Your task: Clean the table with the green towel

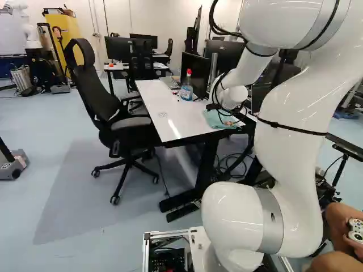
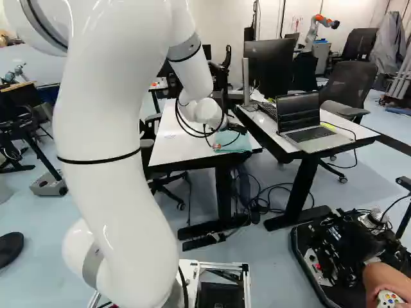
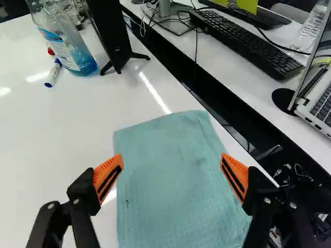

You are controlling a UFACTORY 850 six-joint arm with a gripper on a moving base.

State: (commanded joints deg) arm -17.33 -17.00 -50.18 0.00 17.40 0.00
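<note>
One towel (image 3: pixel 178 175): lying flat.
Pincer (image 3: pixel 171 165): mine, spread wide above it.
Desk (image 3: pixel 57 124): wiping apparently awaits my descent and grip.

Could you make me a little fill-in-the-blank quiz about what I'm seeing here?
The towel lies on a table whose top is ____.
The pads of the tool are coloured ____.
The tool is gripping ____ between its pads.
In the left base view, the bottle has a cap coloured ____.

Missing words: white; orange; nothing; red.
</note>
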